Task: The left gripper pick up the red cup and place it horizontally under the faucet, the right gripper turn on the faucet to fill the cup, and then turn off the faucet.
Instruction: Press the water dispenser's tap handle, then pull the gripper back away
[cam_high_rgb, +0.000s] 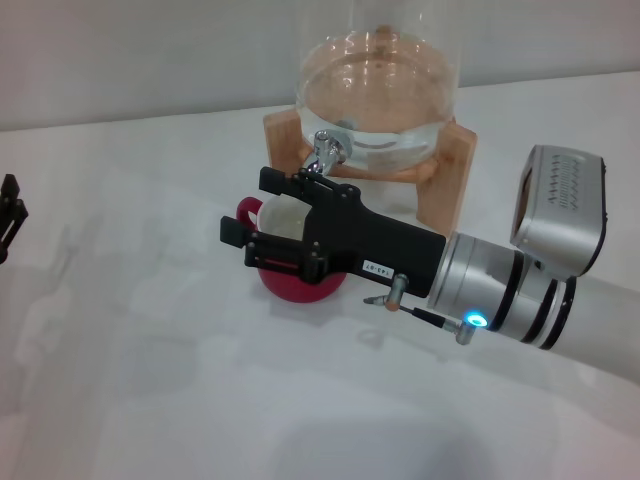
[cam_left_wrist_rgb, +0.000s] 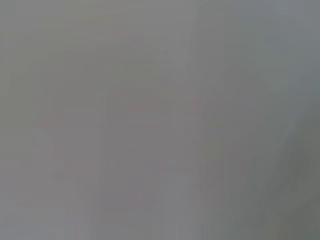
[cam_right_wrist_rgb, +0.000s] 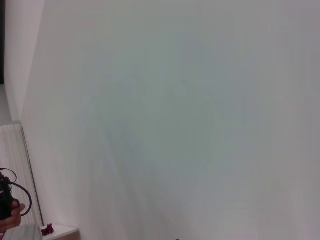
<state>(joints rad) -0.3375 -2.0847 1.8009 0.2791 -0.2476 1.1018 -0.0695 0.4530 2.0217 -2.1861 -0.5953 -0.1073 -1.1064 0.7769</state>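
While the red cup (cam_high_rgb: 290, 280) stands under the faucet (cam_high_rgb: 327, 150), the right gripper (cam_high_rgb: 262, 212) hovers above it — fingers spread, holding nothing — left gripper (cam_high_rgb: 8, 215) parked far left

right claw (cam_high_rgb: 262, 222) open, over red cup (cam_high_rgb: 297, 283) | cup under faucet (cam_high_rgb: 327, 150) | left claw (cam_high_rgb: 9, 214) at tabletop (cam_high_rgb: 150, 380) edge

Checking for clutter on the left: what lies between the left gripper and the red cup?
Nothing: in the head view only bare white table lies between the left gripper at the edge and the red cup.
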